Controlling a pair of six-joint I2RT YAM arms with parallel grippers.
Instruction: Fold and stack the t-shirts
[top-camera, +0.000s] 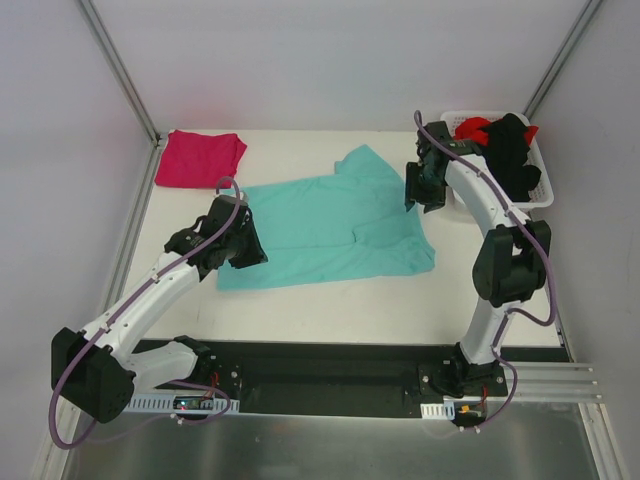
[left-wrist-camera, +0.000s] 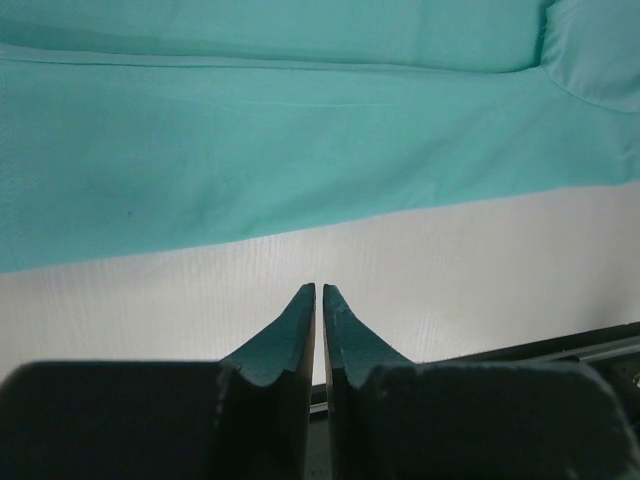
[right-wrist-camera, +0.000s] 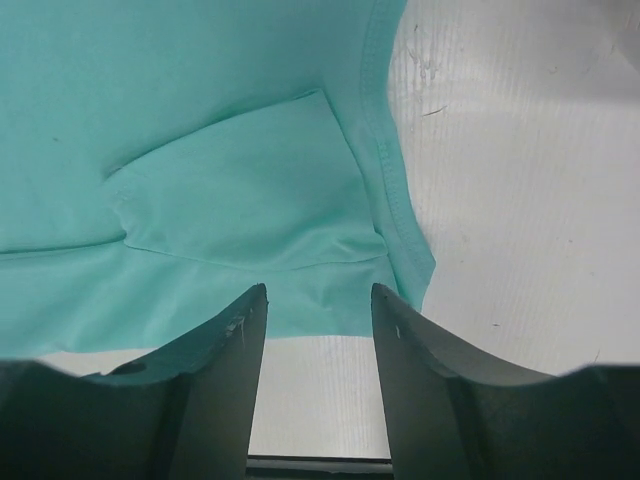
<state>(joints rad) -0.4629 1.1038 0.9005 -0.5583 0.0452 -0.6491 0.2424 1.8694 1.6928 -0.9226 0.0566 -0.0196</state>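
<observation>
A teal t-shirt (top-camera: 330, 225) lies spread across the middle of the white table, partly folded, one sleeve pointing to the back. A magenta-pink t-shirt (top-camera: 200, 157) sits folded at the back left corner. My left gripper (top-camera: 243, 243) hovers at the teal shirt's left edge; in the left wrist view it is shut (left-wrist-camera: 319, 290) with nothing in it, above bare table just short of the teal hem (left-wrist-camera: 300, 160). My right gripper (top-camera: 420, 190) hangs over the shirt's right side, open (right-wrist-camera: 318, 290) and empty, above the edge of the teal cloth (right-wrist-camera: 240, 220).
A white basket (top-camera: 540, 190) at the back right holds black (top-camera: 512, 155) and red (top-camera: 473, 128) garments. Grey walls and metal frame posts enclose the table. The black base rail (top-camera: 330, 375) runs along the near edge.
</observation>
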